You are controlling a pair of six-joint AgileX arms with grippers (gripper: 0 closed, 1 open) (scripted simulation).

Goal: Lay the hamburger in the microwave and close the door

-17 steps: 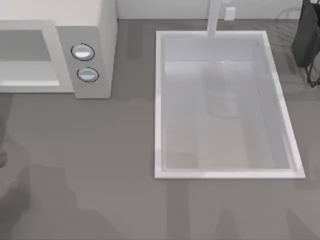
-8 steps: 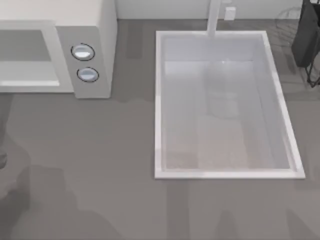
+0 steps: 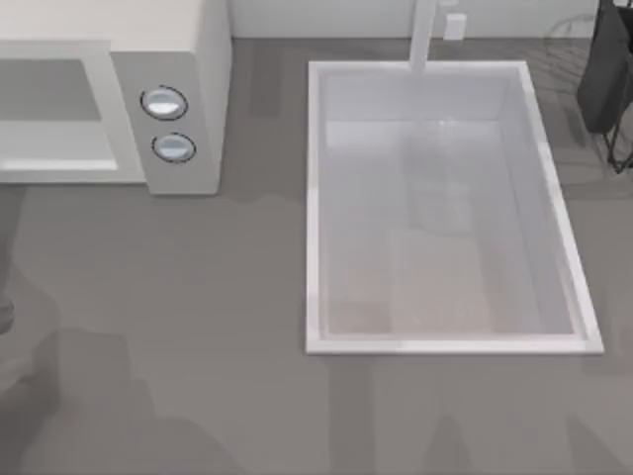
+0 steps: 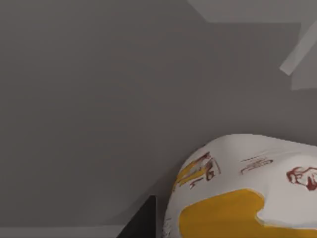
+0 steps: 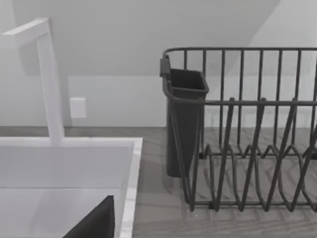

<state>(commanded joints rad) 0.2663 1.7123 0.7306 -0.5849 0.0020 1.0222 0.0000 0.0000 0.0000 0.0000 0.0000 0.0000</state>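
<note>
The hamburger (image 4: 247, 193) is a white wrapped lump with yellow and red-brown print. It lies on the grey counter, close under the left wrist camera. A dark part of my left gripper (image 4: 143, 224) sits right beside it; touching or apart, I cannot tell. The off-white microwave (image 3: 188, 59) stands at the table's back left, with two round silvery knobs (image 3: 164, 103) on its grey panel. Its white-framed front (image 3: 124, 109) surrounds a grey area, and I cannot tell how the door stands. A dark part of my right gripper (image 5: 94, 223) hangs over the sink's edge.
A big white sink (image 3: 312, 198) with a tall tap (image 3: 423, 35) takes up the table's right half. A dark wire dish rack (image 5: 247, 129) with a black cup (image 5: 184, 119) stands at the back right. Bare grey counter (image 3: 178, 327) stretches in front of the microwave.
</note>
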